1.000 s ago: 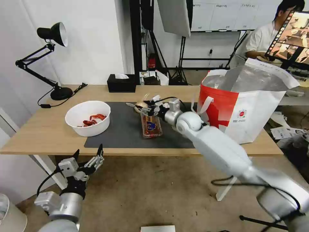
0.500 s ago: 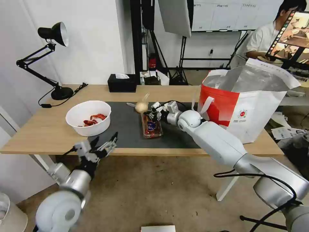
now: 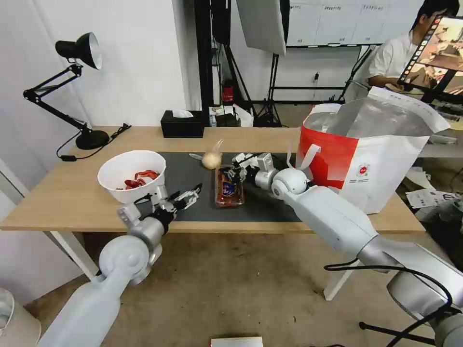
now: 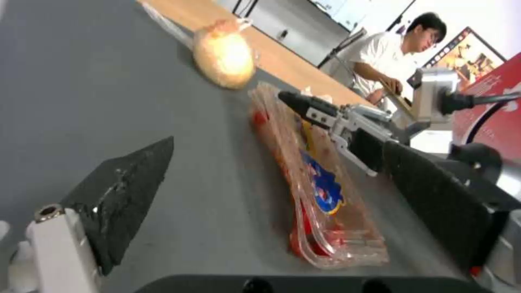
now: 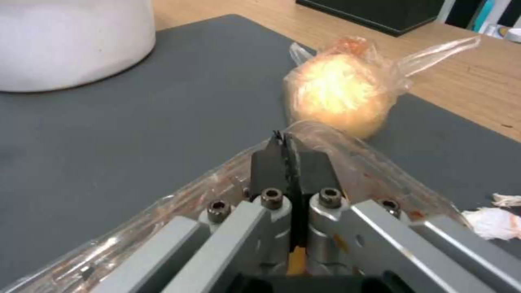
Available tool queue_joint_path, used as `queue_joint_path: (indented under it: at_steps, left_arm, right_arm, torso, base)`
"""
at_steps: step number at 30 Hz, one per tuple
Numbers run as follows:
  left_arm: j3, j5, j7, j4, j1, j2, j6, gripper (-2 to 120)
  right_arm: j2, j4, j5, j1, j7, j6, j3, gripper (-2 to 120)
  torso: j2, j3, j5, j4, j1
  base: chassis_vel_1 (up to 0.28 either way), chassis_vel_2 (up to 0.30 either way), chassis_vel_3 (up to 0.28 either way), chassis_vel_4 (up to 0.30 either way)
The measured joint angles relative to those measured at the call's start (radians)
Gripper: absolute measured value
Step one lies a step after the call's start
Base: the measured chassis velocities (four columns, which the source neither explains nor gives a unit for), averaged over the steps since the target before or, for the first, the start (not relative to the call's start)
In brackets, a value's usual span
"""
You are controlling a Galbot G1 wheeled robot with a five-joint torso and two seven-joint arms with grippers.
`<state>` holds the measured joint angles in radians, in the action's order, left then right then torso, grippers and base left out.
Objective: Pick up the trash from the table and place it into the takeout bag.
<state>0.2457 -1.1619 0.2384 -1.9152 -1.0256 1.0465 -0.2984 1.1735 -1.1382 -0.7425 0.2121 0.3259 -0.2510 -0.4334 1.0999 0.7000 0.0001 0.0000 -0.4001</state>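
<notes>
We see the clear plastic hinged tray (image 3: 227,186) with red scraps lying flat on the dark grey mat (image 3: 193,173) near the middle of the table (image 3: 62,197). Our right gripper (image 3: 235,169) is at the tray's far right corner, and in the right wrist view its two black fingertips (image 5: 271,160) are pressed together with the tray's thin clear rim between them, so it is pinched on the tray. Just beyond the tray's far end sits the clear plastic bag (image 3: 212,158) with its beige lump, near the tray; we cannot tell whether the two touch. A crumpled white tissue (image 5: 496,221) lies on the mat just beside the tray, on its right. To the left, the white bowl (image 3: 131,175) with red scraps rests at the mat's left edge. Our left gripper (image 3: 185,195) hovers low over the near part of the mat, between the bowl and the tray, with its fingers spread apart and nothing between them. The takeout bag (image 3: 371,154) stands open at the right end of the table, well right of the tray, silver lining showing.
</notes>
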Motion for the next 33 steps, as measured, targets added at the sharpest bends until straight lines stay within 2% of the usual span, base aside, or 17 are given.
queue_joint_path:
  at_steps: [13, 20, 29, 33]
  left_arm:
    - [-0.076, -0.056, 0.022, 0.104, 0.111, 0.046, -0.026, 100]
    - [-0.102, -0.067, 0.042, 0.132, 0.142, 0.058, -0.041, 100]
    - [-0.126, -0.079, 0.062, 0.156, 0.172, 0.07, -0.054, 100]
    - [-0.137, -0.085, 0.098, 0.164, 0.185, 0.078, -0.085, 100]
  right_arm:
    - [-0.018, -0.047, -0.018, 0.024, -0.025, 0.005, 0.045, 0]
    - [-0.061, -0.074, -0.018, 0.044, -0.023, 0.004, 0.054, 0]
    - [-0.074, -0.086, -0.011, 0.08, -0.018, 0.002, 0.071, 0]
    - [-0.071, -0.09, -0.007, 0.096, -0.018, 0.002, 0.085, 0]
  torso:
    - [0.0, 0.0, 0.0, 0.0, 0.0]
    - [0.0, 0.0, 0.0, -0.0001, 0.0]
    - [0.0, 0.0, 0.0, 0.0, 0.0]
    - [0.0, 0.0, 0.0, 0.0, 0.0]
  base:
    - [0.0, 0.0, 0.0, 0.0]
    - [0.0, 0.0, 0.0, 0.0]
    - [0.0, 0.0, 0.0, 0.0]
    - [0.0, 0.0, 0.0, 0.0]
